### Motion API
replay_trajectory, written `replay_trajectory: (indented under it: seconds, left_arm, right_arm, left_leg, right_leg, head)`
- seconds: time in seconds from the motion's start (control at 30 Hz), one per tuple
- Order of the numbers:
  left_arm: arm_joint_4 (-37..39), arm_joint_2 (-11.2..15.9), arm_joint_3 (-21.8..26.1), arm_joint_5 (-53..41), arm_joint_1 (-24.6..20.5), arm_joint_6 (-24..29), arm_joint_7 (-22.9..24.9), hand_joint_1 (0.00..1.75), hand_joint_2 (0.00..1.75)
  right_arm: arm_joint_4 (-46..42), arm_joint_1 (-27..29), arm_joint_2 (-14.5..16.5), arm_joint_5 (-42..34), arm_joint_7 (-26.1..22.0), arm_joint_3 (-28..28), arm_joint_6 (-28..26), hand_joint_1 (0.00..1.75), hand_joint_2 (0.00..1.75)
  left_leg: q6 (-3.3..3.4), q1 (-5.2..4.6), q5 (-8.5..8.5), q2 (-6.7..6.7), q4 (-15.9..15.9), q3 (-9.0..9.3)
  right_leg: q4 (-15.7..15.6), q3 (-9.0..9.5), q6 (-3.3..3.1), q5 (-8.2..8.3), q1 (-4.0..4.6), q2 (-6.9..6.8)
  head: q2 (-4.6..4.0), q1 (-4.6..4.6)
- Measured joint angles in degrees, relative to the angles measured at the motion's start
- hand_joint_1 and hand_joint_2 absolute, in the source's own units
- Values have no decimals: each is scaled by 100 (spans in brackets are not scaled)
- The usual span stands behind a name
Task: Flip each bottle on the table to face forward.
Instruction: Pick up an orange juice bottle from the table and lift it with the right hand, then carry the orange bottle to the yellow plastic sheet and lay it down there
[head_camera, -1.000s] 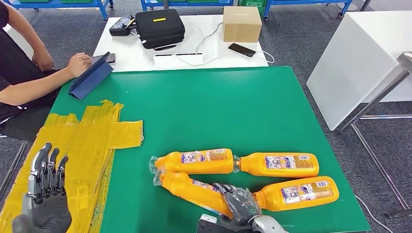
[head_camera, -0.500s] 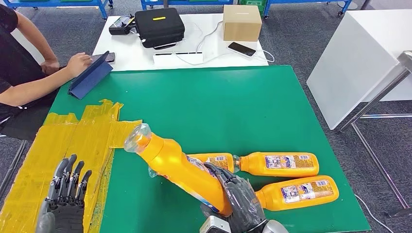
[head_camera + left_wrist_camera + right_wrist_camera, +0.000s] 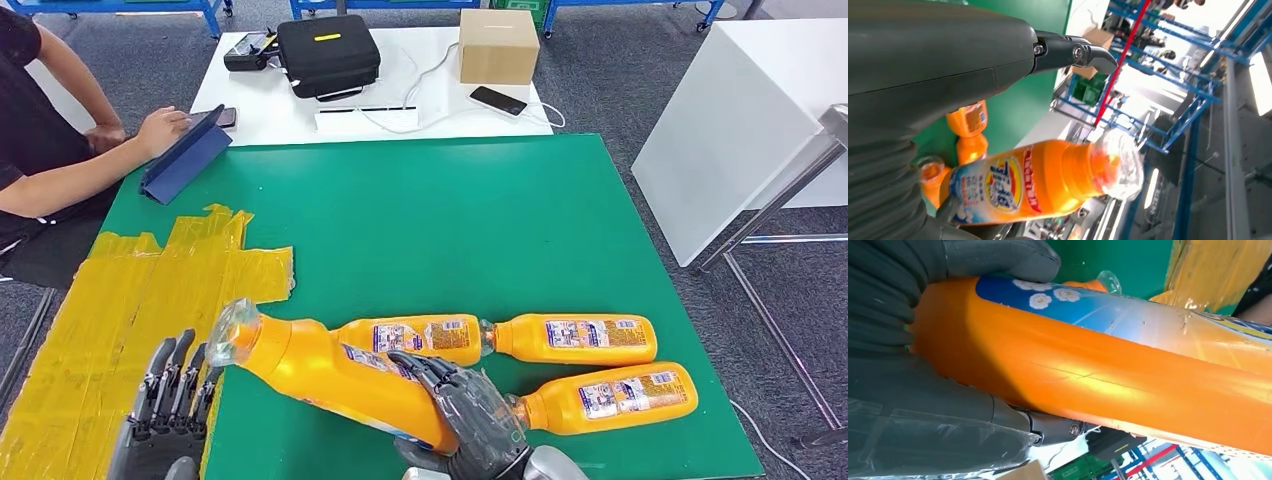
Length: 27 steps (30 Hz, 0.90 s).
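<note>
The bottles are all bright orange: the lifted bottle has a clear cap and a blue label with small white flowers, while the three lying bottles carry white-and-blue labels. They sit on a deep green mat patched with yellow tape. The right hand is dark grey.

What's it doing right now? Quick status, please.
Right hand grips lifted bottle. Left hand open beside its cap. Three bottles lying on green mat. Nothing blocking.
</note>
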Motion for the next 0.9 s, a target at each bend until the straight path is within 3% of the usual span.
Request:
replay_trajectory:
  seconds: [0.23,0.4,0.57,0.9]
  left_arm:
    - [158,293,-295,184,-58,188,-57,0,175]
    - [322,605,-607,583,-316,426,-124,0,175]
    - [486,916,-832,794,-343,338,-348,0,175]
    - [749,1268,-1136,1359,-461,162,-506,0,175]
  right_arm:
    - [100,-170,34,11,-68,82,353,175,175]
    - [286,-545,348,-65,-306,208,860,175,175]
    - [574,-627,443,-110,-723,272,951,175,175]
    - [917,-796,458,-144,-924,457,1245,175,175]
  left_leg:
    - [0,0,0,0,0,4]
    - [-1,2,2,0,0,11]
    - [-2,2,2,-1,0,0]
    - [-1,1,2,-1,0,0]
  right_leg:
    - [0,-3,0,0,0,0]
    - [3,0,-1,1,1,0]
    - [6,2,-1,0,1,0]
    - [4,-1,-1,0,0,0]
  head:
    - [0,0]
    - [0,0]
    - [0,1]
    - [0,1]
